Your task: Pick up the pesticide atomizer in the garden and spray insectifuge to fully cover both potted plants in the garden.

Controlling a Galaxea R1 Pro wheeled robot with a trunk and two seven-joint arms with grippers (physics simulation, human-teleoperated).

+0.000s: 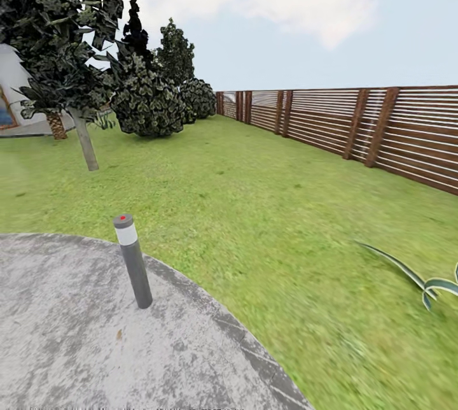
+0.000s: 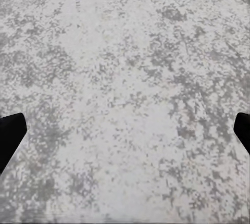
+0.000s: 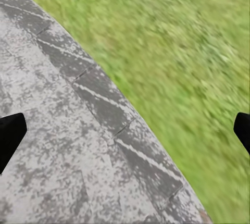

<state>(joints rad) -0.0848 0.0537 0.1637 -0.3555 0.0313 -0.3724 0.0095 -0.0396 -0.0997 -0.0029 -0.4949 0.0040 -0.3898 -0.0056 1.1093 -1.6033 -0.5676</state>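
Observation:
The pesticide atomizer and the two potted plants are out of view. I am in the garden, with green lawn (image 1: 267, 206) ahead and a round grey paved patch (image 1: 63, 346) under me. My left gripper (image 2: 125, 130) hangs open over the bare paving, its two black fingertips (image 2: 10, 133) wide apart with nothing between them. My right gripper (image 3: 125, 130) is open too, above the paved patch's curved brick edge (image 3: 104, 104) where it meets the grass (image 3: 187, 52).
A grey post with a red-dotted top (image 1: 133, 260) stands on the paving, ahead to the left. A slatted brown fence (image 1: 356, 127) runs along the right. Trees and dark shrubs (image 1: 152, 91) stand at the back left. Blue-green striped agave leaves (image 1: 420, 279) reach in at right.

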